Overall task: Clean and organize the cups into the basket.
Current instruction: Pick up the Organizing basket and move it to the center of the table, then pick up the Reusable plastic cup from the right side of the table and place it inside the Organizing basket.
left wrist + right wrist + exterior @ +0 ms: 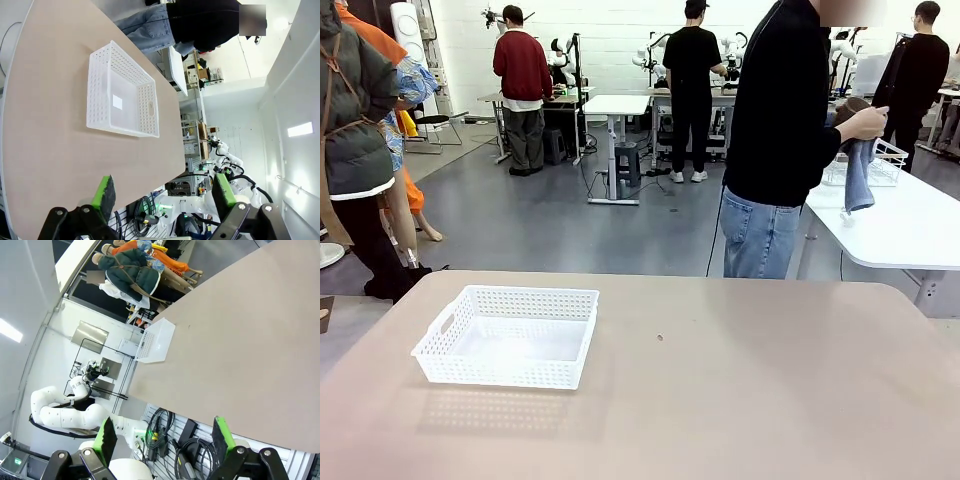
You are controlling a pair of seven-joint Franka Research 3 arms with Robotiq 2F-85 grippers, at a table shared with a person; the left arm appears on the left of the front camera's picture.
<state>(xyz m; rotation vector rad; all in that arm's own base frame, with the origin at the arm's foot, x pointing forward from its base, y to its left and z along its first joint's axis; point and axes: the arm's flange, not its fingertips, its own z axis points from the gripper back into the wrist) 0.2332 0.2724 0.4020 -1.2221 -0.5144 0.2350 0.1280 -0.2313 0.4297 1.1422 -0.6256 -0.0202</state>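
Basket (500, 372) sits flat on the tan table (740, 400), left of centre, toward the far edge. Left gripper (164, 187) is well apart from it on the near side, jaws wide, gripping nothing. Right gripper (164, 427) is the same: wide, gripping nothing. A person stands past the far right edge, hand (865, 122) holding a blue cloth (858, 180) around a brownish item, too small to identify.

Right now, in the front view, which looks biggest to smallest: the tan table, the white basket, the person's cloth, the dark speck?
1. tan table
2. white basket
3. blue-grey cloth; it hangs farther from the camera, so its true size against the basket is unsure
4. dark speck on the table
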